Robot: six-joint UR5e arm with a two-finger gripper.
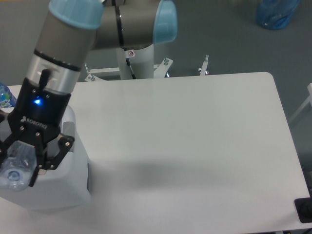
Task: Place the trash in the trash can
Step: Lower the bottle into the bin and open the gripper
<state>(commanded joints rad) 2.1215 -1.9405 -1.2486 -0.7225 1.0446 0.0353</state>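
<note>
The gripper (17, 163) hangs over the trash can (68, 187) at the 8 o'clock side of the table (195, 146), its black fingers (53, 151) pinching the clear plastic bottle (14, 168) between them. The bottle is held lengthwise toward the camera, its round end facing down and out, directly above the can's opening near the can's 9 o'clock edge. The can's white rim and front wall show at 4 o'clock of the gripper; its interior is hidden by the arm. A blue indicator light (37, 102) glows on the wrist. A second bottle (5, 95) shows partly at the frame's 9 o'clock edge. A blue plastic bag (275, 12) lies on the floor at 1 o'clock, well apart from the table.
</note>
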